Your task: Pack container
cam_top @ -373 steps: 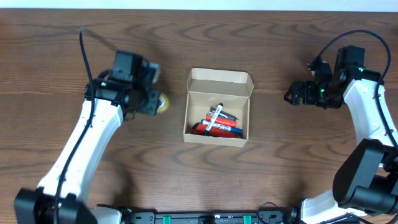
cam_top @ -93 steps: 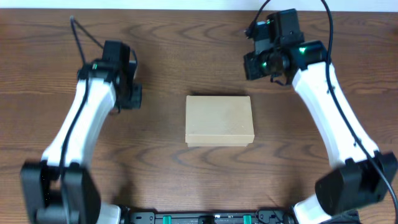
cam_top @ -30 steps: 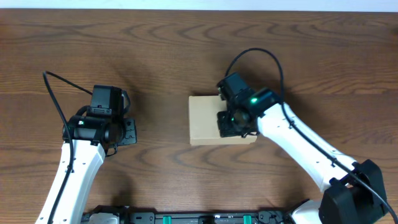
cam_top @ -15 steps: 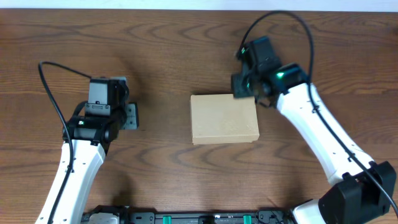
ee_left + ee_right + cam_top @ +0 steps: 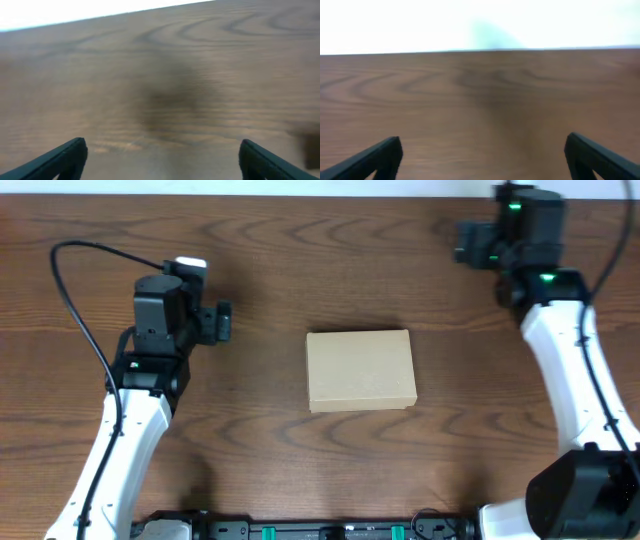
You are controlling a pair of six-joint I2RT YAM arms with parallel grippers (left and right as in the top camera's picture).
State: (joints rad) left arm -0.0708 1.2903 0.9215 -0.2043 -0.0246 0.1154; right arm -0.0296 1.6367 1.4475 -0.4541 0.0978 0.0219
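Note:
The container [image 5: 360, 370], a tan cardboard box with its lid down flat, lies in the middle of the wooden table. My left gripper [image 5: 221, 322] is off to its left, well apart from it and pointing toward the back of the table. Its dark fingers [image 5: 64, 158] stand wide apart in the left wrist view, with only bare wood between them. My right gripper [image 5: 466, 242] is at the back right, far from the box. In the right wrist view its fingers [image 5: 376, 159] are spread wide over blurred wood, and the box is out of that view.
The table's far edge [image 5: 480, 51] runs across the right wrist view, with a bright white area beyond it. A black cable [image 5: 75, 290] loops from the left arm over the left part of the table.
The right gripper left the box lid and rose away to the back right. The left gripper moved toward the back and opened. The box stayed put.

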